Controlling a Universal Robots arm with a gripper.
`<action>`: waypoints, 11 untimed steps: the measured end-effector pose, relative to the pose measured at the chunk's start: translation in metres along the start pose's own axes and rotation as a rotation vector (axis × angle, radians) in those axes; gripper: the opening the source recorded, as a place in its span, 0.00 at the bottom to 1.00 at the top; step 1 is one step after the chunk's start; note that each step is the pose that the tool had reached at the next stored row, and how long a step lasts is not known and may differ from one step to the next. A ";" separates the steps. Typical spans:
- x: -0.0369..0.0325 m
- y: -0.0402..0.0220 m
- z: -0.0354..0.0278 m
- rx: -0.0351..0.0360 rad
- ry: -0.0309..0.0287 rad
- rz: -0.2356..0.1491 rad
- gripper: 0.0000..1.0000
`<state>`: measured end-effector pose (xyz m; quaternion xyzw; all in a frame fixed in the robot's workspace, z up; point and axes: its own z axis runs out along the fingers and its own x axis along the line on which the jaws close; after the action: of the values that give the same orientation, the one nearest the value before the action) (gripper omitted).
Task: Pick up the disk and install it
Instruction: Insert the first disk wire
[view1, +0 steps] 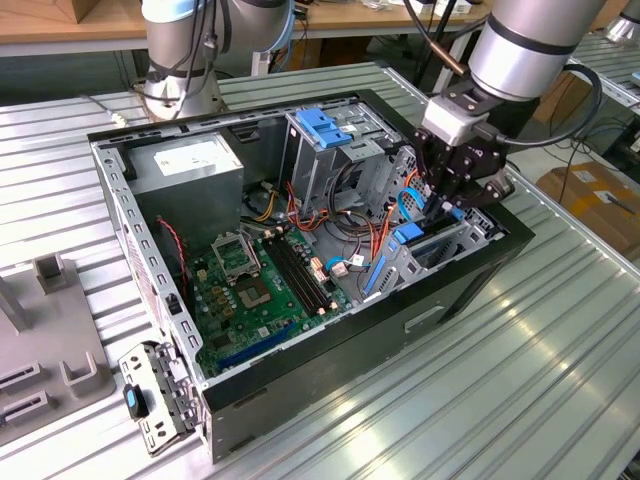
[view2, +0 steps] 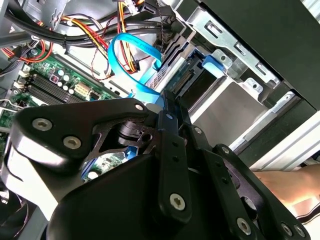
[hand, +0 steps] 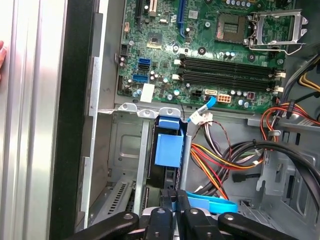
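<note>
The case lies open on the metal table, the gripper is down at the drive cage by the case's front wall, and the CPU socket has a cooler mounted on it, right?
Not quite. The CPU socket is bare, with no cooler on it, as the first wrist view shows. The rest holds: the case lies open on the metal table, and the gripper is down at the drive cage.

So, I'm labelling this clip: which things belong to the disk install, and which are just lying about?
Job: disk, gripper, drive bay.
Lying about: motherboard, power supply, blue cable, grey fixture.
</note>
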<state>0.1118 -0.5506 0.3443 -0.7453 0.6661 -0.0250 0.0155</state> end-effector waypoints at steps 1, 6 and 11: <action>0.0000 0.0000 0.0003 0.0000 0.0002 0.000 0.16; -0.0001 0.0001 0.0016 0.0001 0.0000 0.000 0.16; -0.0001 0.0001 0.0028 0.0000 0.0002 0.000 0.16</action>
<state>0.1118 -0.5506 0.3414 -0.7453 0.6661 -0.0251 0.0154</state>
